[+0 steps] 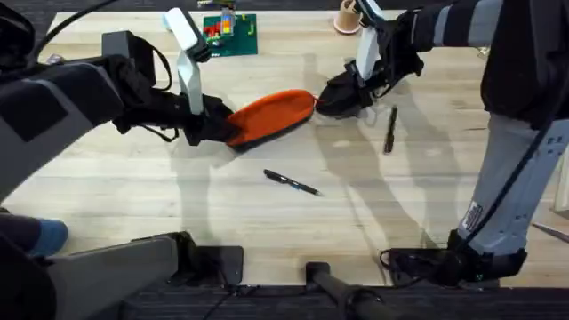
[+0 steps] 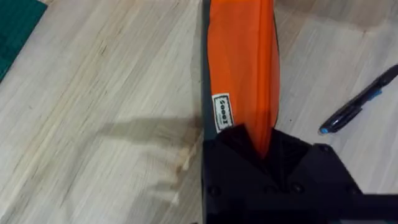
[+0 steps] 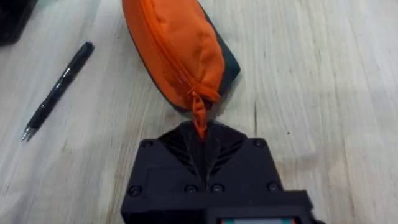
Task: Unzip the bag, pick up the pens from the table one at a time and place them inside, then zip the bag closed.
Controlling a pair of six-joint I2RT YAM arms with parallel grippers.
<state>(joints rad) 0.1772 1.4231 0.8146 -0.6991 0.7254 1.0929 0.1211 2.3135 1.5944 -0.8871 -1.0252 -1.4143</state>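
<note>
Right gripper (image 3: 200, 138) fingers pressed together on the orange zipper pull (image 3: 198, 115) at the bag's right end, pull tab running straight into the closed tips. Left gripper (image 2: 261, 146) clamps the opposite end of the bag (image 1: 271, 116), orange fabric wedged between the black fingers next to the small white label (image 2: 221, 112). Bag sits upper centre of the overhead frame on the table (image 1: 178, 187), stretched between the two grippers. Zipper (image 3: 177, 68) looks shut along the whole seam seen from the right wrist, so unzipping seems barely started, if at all. Both pens outside: one pen (image 1: 292, 182) lies below the bag at centre frame, other pen (image 1: 390, 129) right of the bag, just beyond the right gripper. Left to do, as judged: open zipper, load each pen, zip closed, so nearly everything. Bag's long axis runs lower left to upper right in overhead, slightly tilted, pull end pointing right and up. Centre pen angled upper left to lower right; right pen nearly vertical.
</note>
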